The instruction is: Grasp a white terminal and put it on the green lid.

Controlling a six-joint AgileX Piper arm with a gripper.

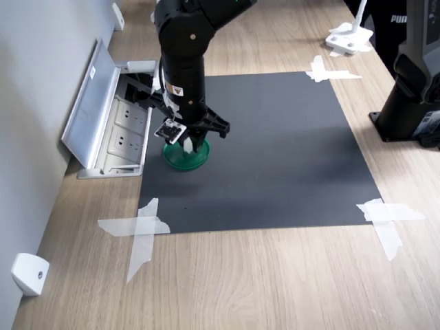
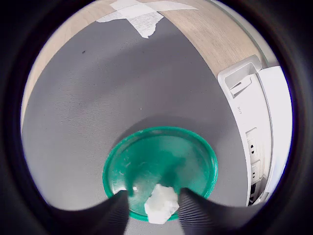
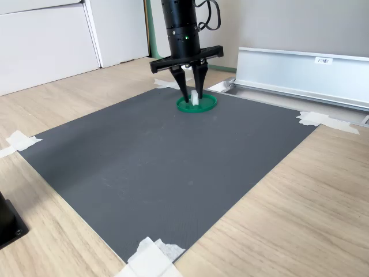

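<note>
Soft, even daylight fills both exterior views, bright and without glare. The wrist view is a fisheye circle ringed by black vignette, its straight edges bowed. There a dim shadow falls on the round dark-green plastic lid (image 2: pixel 161 169), and the hand's near black fingers (image 2: pixel 110 213) are blurred.

One black robot arm (image 1: pixel 182 62) with one gripper (image 3: pixel 193 99), one white terminal (image 2: pixel 161 204), one green lid (image 2: pixel 161 161) and one dark mat (image 3: pixel 161 167) share a wooden table (image 1: pixel 275 282). Four tape crosses (image 1: pixel 141 230) pin the mat's corners. One socket box (image 1: pixel 113 120) stands open; one white wedge (image 1: pixel 29 273) lies apart.
</note>
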